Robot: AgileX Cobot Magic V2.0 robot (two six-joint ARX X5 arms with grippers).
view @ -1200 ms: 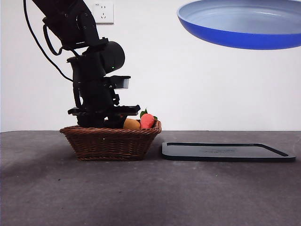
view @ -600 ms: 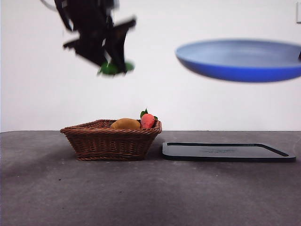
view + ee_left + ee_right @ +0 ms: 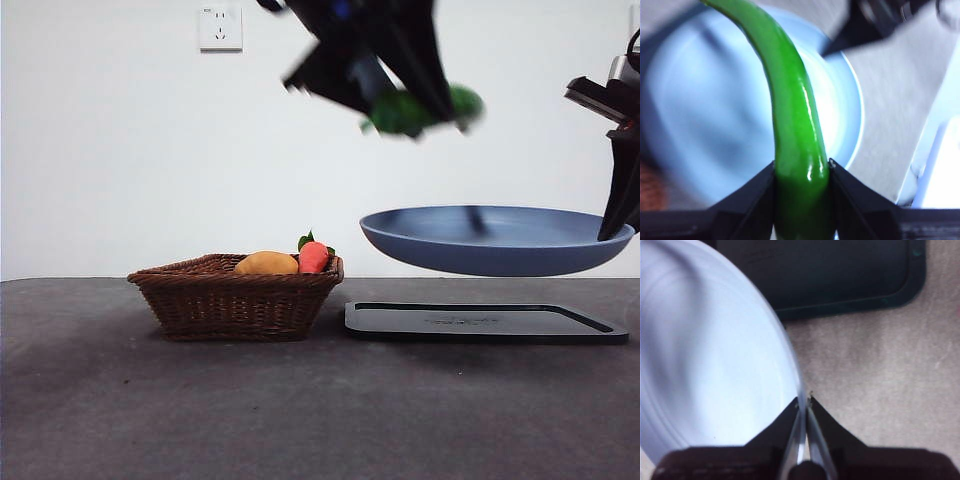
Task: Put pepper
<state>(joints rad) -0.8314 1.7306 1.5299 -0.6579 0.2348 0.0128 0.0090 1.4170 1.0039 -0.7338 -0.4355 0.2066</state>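
Note:
The pepper [image 3: 792, 120] is long, glossy and green. My left gripper [image 3: 801, 167] is shut on it and holds it in the air above the blue plate [image 3: 705, 125]. In the front view the left gripper [image 3: 405, 100] is blurred, with the pepper [image 3: 425, 108] between its jaws, well above the blue plate [image 3: 495, 245]. My right gripper [image 3: 804, 402] is shut on the plate's rim [image 3: 792, 375] and holds the plate level in the air over the black tray [image 3: 840, 275]. In the front view the right gripper [image 3: 620, 215] is at the right edge.
A wicker basket [image 3: 235, 300] stands on the dark table at the left, holding a rounded orange-yellow fruit [image 3: 266, 263] and a small red-orange fruit with green leaves [image 3: 313, 256]. The black tray [image 3: 485, 322] lies flat to the basket's right, under the plate.
My left gripper rose out of the basket with the pepper and moved right, to above the plate. My right gripper lowered the blue plate toward the tray.

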